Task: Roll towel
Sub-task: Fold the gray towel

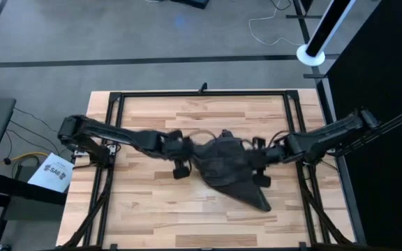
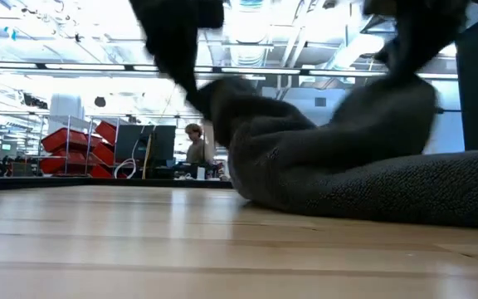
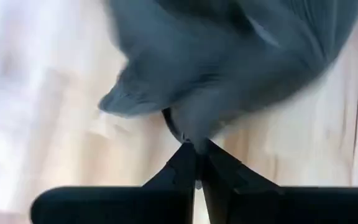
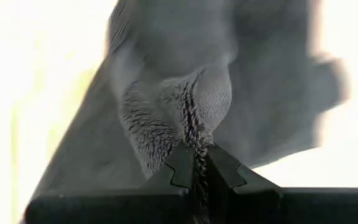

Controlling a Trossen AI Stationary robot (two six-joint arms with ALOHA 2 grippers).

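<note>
With both grippers pinched on the towel [image 1: 230, 166], left gripper [image 3: 197, 163] and right gripper [image 4: 196, 167] hold it bunched mid-table [image 1: 152, 209], one tail trailing toward the near edge. Looks crumpled, though blur hides detail; I'd spread it flat under even tension before rolling.

A white labelled paper sheet [image 1: 51, 171] lies off the wooden table's [image 1: 152, 209] left edge; red bins [image 2: 77, 149] and a person [image 2: 196, 149] show beyond.

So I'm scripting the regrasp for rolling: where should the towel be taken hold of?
Judging by its pose, grip the towel at its bunched top edge, from both sides, as the left gripper and right gripper do; its pointed tail trails loose on the table.
</note>
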